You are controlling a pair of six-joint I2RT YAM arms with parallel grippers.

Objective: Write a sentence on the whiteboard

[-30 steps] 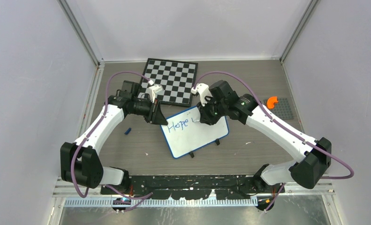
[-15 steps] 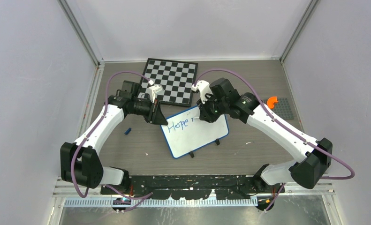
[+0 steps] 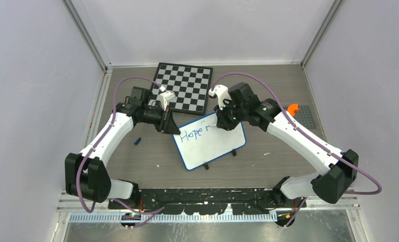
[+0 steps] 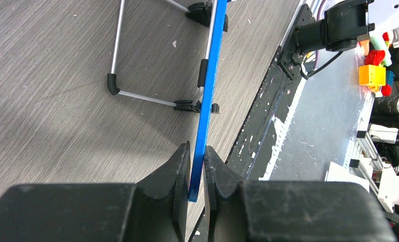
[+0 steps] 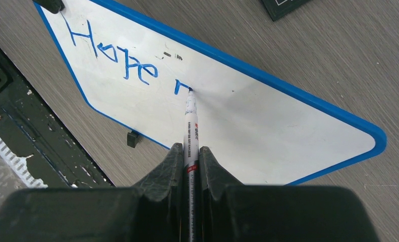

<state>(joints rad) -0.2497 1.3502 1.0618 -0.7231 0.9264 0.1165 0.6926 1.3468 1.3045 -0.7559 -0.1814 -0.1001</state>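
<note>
The whiteboard (image 3: 212, 148), white with a blue rim, lies tilted in the middle of the table. On it the sentence (image 3: 192, 134) reads "Hope" (image 5: 114, 50) in blue, followed by a short hooked stroke (image 5: 178, 85). My right gripper (image 3: 219, 122) (image 5: 190, 148) is shut on a white marker (image 5: 191, 121), whose tip touches the board (image 5: 268, 126) at that stroke. My left gripper (image 3: 173, 129) (image 4: 197, 151) is shut on the board's blue rim (image 4: 210, 75) at its left corner, seen edge-on.
A black-and-white chessboard (image 3: 183, 93) lies behind the whiteboard. An orange piece (image 3: 292, 108) sits on a grey mat (image 3: 304, 117) at the right. A small blue cap (image 3: 137, 141) lies left of the board. The board's wire stand (image 4: 117, 83) rests on the table.
My right gripper has shifted slightly right and up with the marker, and the mark after "Hope" has grown into a hooked stroke. The left arm has not moved.
</note>
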